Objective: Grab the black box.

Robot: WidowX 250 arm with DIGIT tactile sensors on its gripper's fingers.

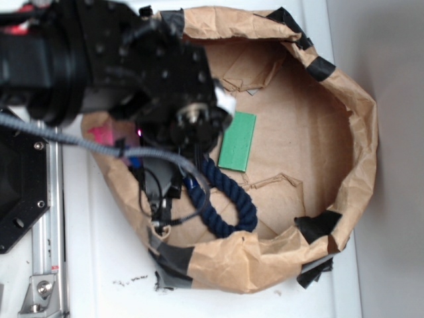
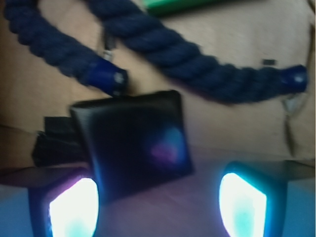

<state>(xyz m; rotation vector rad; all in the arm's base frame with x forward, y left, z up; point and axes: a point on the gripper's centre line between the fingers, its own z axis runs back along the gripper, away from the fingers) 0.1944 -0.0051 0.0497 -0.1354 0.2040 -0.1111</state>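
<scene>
Between spread pincer (image 2: 158, 205) fingers, black box (image 2: 136, 148).

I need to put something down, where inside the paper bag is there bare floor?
Bare floor lies right of the green block, out to the paper bag wall. The left is crowded: gripper, black box and blue rope.

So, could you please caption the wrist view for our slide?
Open fingers flank a glossy black squarish box, navy rope on brown paper beyond.
</scene>
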